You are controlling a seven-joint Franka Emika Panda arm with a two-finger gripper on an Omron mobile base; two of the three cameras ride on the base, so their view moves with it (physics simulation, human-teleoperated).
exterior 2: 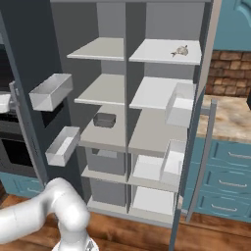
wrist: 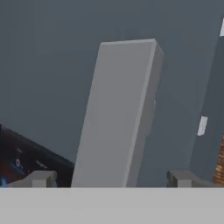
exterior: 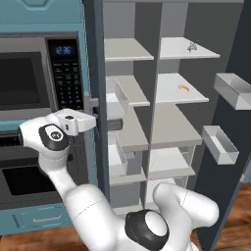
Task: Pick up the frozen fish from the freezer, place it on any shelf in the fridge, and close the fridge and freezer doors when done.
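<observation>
Fish (exterior 2: 181, 51) sits on fridge top shelf (exterior 2: 162, 54), so I'm on the freezer door handle (wrist: 118, 118), upright at 12 o'clock between my wide-open end effector (wrist: 111, 178) tips.

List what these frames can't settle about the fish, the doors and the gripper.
- Fish on the fridge's top shelf: too small in both base views to tell how it lies.
- Freezer door: seen edge-on in the left base view; its front is hidden.
- Gripper: open around the door handle in the hand view; the grey band cuts off the fingertips, so contact is unclear.
</observation>
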